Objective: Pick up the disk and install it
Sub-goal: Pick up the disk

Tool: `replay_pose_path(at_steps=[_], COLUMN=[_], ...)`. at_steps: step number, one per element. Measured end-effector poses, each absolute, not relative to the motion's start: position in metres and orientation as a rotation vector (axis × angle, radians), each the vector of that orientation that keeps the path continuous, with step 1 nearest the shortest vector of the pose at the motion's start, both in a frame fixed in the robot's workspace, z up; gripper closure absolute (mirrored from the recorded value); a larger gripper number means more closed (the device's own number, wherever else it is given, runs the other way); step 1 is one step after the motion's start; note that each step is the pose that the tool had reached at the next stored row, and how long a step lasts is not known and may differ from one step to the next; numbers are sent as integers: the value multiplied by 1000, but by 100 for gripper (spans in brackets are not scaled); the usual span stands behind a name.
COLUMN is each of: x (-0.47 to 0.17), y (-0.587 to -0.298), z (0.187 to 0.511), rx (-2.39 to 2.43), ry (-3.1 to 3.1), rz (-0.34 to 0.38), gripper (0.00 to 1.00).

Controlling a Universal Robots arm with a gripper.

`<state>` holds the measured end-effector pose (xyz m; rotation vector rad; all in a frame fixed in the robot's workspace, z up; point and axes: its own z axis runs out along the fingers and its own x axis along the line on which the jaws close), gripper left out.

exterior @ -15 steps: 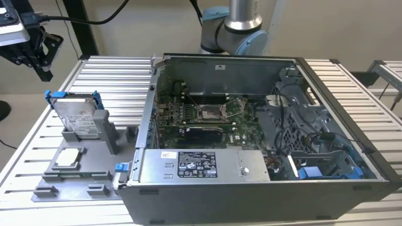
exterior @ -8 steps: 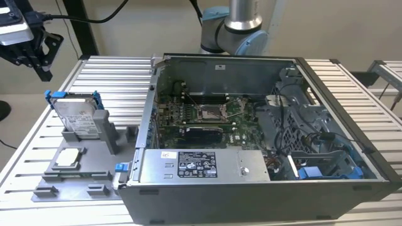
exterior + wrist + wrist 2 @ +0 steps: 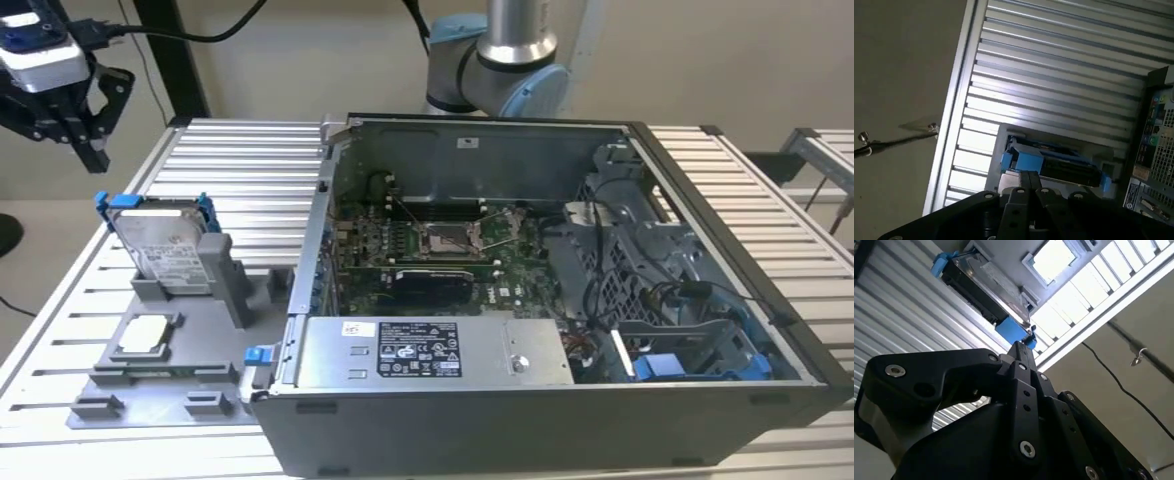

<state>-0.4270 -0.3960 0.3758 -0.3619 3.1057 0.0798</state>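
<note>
The disk [image 3: 163, 243], a silver-grey drive with a white label in a blue bracket, stands on edge in a grey holder [image 3: 200, 290] at the exterior view's left. My gripper [image 3: 94, 158] hangs in the air above and beyond it, further to the exterior view's left, apart from the disk. Its fingers are shut together with nothing between them. The disk [image 3: 985, 286] [image 3: 1064, 164] lies past the closed fingertips [image 3: 1024, 347] [image 3: 1029, 176] in both wrist views.
An open computer case [image 3: 787, 330] fills the middle and the exterior view's right, with a silver box with a white label [image 3: 414, 350] at its front. A small square chip [image 3: 144, 335] rests on the grey fixture. The arm's base [image 3: 501, 60] stands behind the case on the slatted table [image 3: 254, 170].
</note>
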Motion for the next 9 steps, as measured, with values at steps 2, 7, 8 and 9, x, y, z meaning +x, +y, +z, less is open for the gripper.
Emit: replay_pose_path(at_steps=[2, 7, 8, 9], x=[-427, -427, -427, -427], y=[-396, -396, -396, -396], z=[376, 376, 376, 376], rx=[-413, -550, -577, -606], ry=[3098, 3079, 3074, 3069], rz=[80, 81, 81, 81], gripper=[100, 100, 100, 100])
